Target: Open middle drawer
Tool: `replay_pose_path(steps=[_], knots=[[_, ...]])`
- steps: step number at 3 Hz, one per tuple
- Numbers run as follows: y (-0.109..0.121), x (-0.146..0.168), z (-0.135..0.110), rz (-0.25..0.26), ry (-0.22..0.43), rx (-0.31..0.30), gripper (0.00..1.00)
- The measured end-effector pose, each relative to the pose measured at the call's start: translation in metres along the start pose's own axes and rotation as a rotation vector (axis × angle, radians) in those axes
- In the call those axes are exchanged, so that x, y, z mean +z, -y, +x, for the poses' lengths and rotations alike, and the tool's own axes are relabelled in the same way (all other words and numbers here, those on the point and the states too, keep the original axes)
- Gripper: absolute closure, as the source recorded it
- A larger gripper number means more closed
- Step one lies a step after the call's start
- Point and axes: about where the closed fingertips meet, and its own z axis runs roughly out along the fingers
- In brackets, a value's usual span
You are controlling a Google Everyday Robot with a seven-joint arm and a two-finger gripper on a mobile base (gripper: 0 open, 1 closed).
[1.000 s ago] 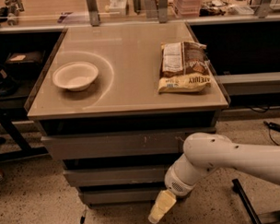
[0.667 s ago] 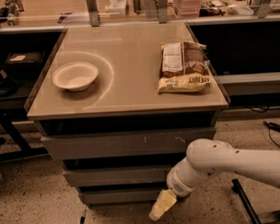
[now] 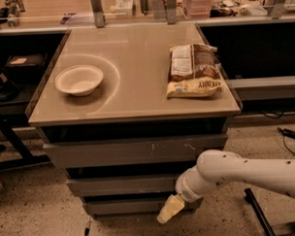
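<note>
One mid drawer (image 3: 123,185) runs L-R; hand (image 3: 169,210) below.

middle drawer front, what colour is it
The middle drawer is plain grey, camera view; the pincer hangs low before the bottom drawer.

My cream-tipped gripper (image 3: 170,209) hangs low before the narrow grey bottom drawer front (image 3: 126,206) | plain grey middle drawer front (image 3: 123,185) just above | white round bowl (image 3: 79,79), brown snack bag (image 3: 192,70) apart on tan tabletop (image 3: 135,57)
</note>
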Motion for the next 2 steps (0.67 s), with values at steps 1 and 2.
replay_pose_path(steps=[1, 2], knots=[[0.018, 0.006, -0.007, 0.026, 0.010, -0.021, 0.00], [0.031, 0.013, -0.012, 0.042, 0.019, -0.032, 0.00]])
